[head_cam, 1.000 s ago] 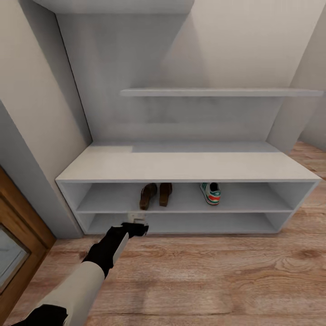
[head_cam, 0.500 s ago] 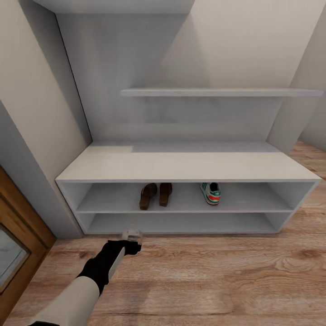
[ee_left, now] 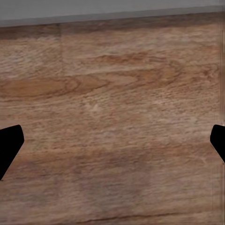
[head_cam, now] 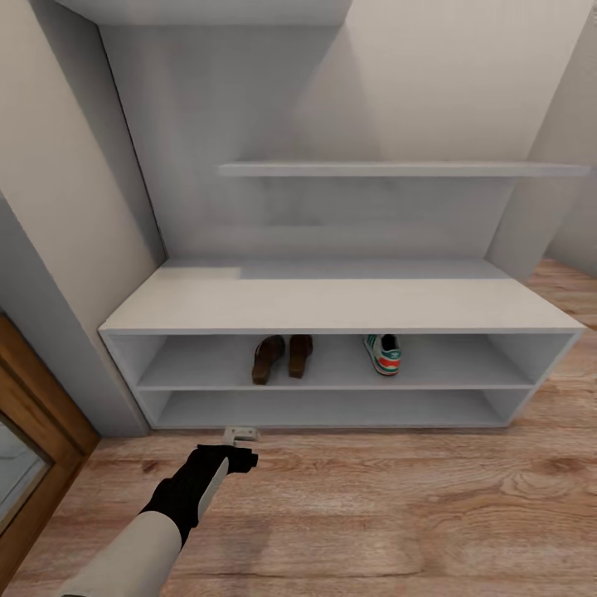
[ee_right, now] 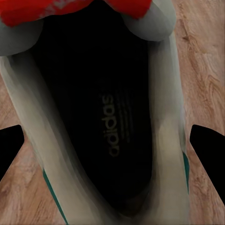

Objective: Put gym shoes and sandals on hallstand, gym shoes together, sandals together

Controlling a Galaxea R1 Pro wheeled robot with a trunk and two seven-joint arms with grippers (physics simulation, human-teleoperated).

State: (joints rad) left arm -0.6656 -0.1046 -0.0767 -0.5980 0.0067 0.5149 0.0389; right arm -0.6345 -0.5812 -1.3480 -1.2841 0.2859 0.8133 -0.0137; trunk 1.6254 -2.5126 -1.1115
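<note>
white hallstand (head_cam: 332,303) holds two sandals (head_cam: 280,357) and one gym shoe (head_cam: 383,352) on its upper tier. left gripper (head_cam: 241,434), jaws spread, hovers over bare floor (head_cam: 398,506) near the lower edge. right gripper (ee_right: 112,140), jaws wide, straddles the second gym shoe (ee_right: 103,117) on the floor.

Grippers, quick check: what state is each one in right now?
Left gripper: open, nothing between its fingers, above the corridor floor.
Right gripper: open, fingertips either side of a gym shoe, not clamped.
</note>
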